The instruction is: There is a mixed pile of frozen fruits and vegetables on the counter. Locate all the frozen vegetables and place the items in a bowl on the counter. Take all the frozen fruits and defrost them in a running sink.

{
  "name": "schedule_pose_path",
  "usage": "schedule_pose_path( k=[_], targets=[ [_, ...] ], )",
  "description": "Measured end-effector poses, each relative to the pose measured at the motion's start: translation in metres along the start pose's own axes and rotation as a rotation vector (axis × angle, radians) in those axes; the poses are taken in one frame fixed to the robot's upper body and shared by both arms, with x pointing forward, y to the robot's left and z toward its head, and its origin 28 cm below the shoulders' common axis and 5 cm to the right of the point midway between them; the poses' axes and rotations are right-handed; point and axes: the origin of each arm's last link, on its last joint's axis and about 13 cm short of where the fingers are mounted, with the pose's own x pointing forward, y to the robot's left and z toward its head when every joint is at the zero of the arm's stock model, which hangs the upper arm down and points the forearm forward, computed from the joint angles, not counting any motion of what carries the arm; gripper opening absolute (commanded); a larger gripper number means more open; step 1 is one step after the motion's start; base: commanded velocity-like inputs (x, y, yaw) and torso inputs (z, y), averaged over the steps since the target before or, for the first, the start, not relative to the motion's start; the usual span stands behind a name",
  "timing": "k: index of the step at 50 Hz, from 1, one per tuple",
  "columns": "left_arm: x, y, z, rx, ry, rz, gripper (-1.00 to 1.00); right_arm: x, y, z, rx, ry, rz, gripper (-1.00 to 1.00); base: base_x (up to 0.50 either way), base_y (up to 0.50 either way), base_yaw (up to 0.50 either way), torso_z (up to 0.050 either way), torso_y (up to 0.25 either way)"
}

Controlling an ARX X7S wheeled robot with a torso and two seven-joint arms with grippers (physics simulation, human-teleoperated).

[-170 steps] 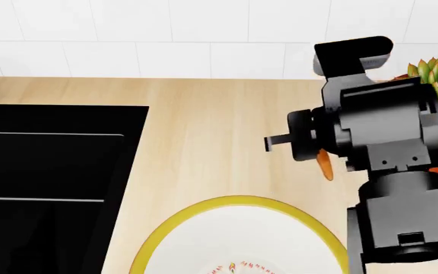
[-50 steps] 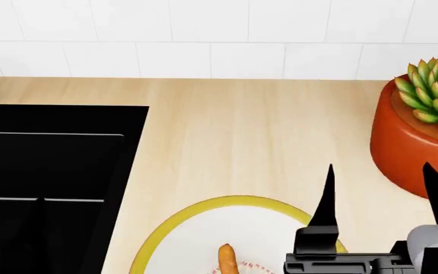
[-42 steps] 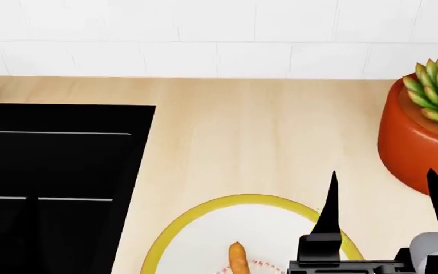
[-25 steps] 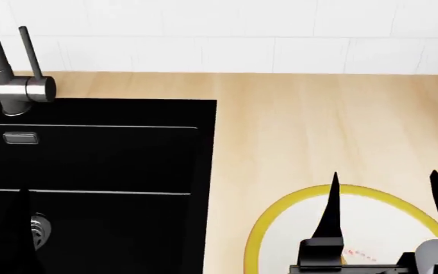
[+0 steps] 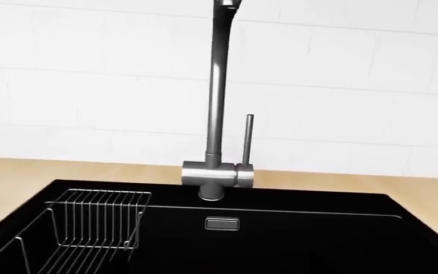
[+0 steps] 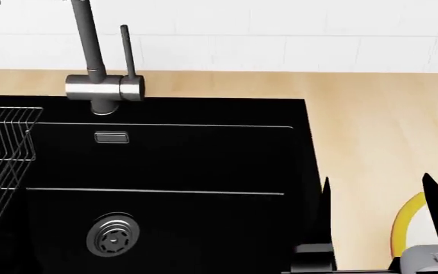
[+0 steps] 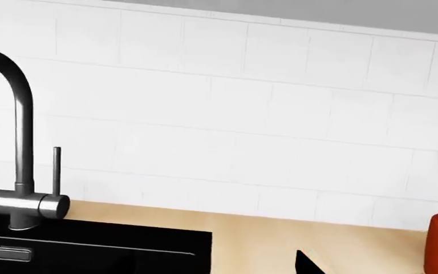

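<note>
Right claw (image 6: pixel 377 197) at the near right edge, prongs spread wide w/ nothing between — empty, prob free for the next pick. Left claw at the near left edge. Bowl (image 6: pixel 403 220) just peeks in at near right on the tabletop (image 6: pixel 371 120); sink (image 6: pixel 166 188) fills the left, faucet (image 6: pixel 97 85) at its far edge, no water visible. No produce in sight.

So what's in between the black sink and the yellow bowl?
Only bare counter. In the head view, a strip of light wood runs between the sink and the bowl rim, with the right gripper open above it.
</note>
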Motion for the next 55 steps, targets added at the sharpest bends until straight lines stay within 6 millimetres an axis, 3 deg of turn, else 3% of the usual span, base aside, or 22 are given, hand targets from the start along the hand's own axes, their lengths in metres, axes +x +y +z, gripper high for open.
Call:
schedule_pose_path(
  k=[43, 55],
  targets=[
    [0.0001, -0.0006, -0.0001, 0.001, -0.003, -0.003, 1.00, -0.0006, -0.0005, -0.0016, -0.019, -0.008, -0.002, 1.00, 0.03, 0.50, 0.00, 0.000, 0.000],
    [0.0002, -0.0003, 0.0002, 0.004, -0.005, -0.001, 1.00, -0.0008, -0.0019, -0.0013, 0.000, 0.004, -0.012, 1.00, 0.00, 0.01, 0.00, 0.000, 0.000]
  ],
)
